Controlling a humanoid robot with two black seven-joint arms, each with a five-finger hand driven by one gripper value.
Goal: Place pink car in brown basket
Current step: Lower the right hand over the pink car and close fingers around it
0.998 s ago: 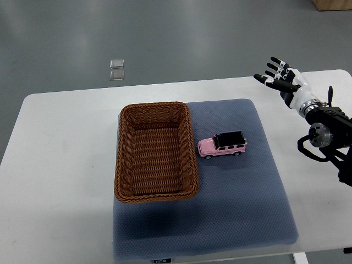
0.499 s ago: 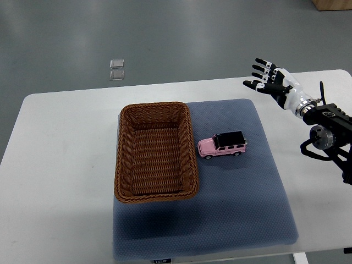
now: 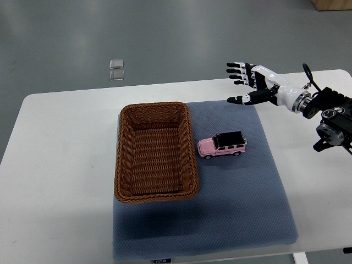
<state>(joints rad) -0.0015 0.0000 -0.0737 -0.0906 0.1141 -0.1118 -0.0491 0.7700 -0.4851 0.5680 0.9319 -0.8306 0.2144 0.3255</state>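
A pink toy car (image 3: 222, 145) with a black roof stands on a blue-grey mat (image 3: 236, 198), just right of a brown wicker basket (image 3: 124, 159). The basket holds nothing. My right hand (image 3: 246, 82) comes in from the right edge and hovers above the mat's far right corner, up and to the right of the car. Its fingers are spread and hold nothing. The left arm does not show.
The mat lies on a white table (image 3: 60, 165). Two small clear squares (image 3: 116, 70) lie on the grey floor beyond the table's far edge. A wooden piece (image 3: 333, 4) shows at the top right corner.
My right hand has moved left, from over the table's right side to above the mat's far right corner. Car and basket have not moved.
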